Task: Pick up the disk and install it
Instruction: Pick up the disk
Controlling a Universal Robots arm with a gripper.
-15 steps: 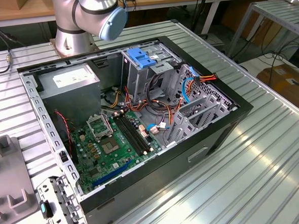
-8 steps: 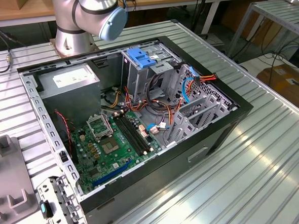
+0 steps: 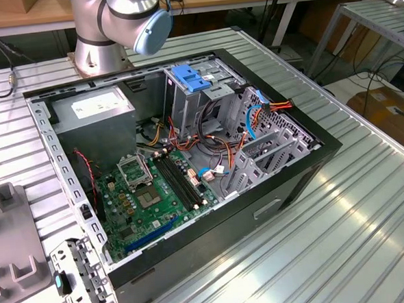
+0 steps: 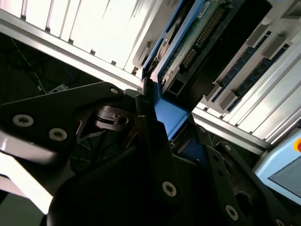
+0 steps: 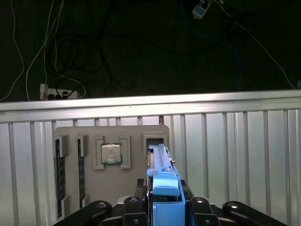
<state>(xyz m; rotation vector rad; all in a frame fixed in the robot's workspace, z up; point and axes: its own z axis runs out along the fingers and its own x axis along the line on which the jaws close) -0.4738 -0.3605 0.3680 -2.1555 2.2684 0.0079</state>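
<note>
— What does the exterior view give?

— An open computer case (image 3: 280,195) on a slatted metal table (image 3: 344,239), filling the middle of the frame. A green circuit board (image 3: 156,188) lies in its lower left and a grey power box (image 3: 96,110) in its upper left. A blue latch (image 3: 189,78) sits on the drive cage at top centre. The arm (image 3: 122,19) stands behind the case, at the upper edge.

— And the second wrist view?

— The disk (image 4: 197,37), board side showing, with a blue rail (image 4: 159,61) along its edge. The gripper (image 4: 169,125) has its dark fingers (image 4: 146,113) clamped on the disk's near end.

— First wrist view?

— The disk stands on edge between the jaws, its far end at a slot in a grey tray (image 5: 136,132). A processor chip (image 5: 111,153) sits in the pocket beside that slot, with memory sticks (image 5: 58,179) beyond it.
</note>
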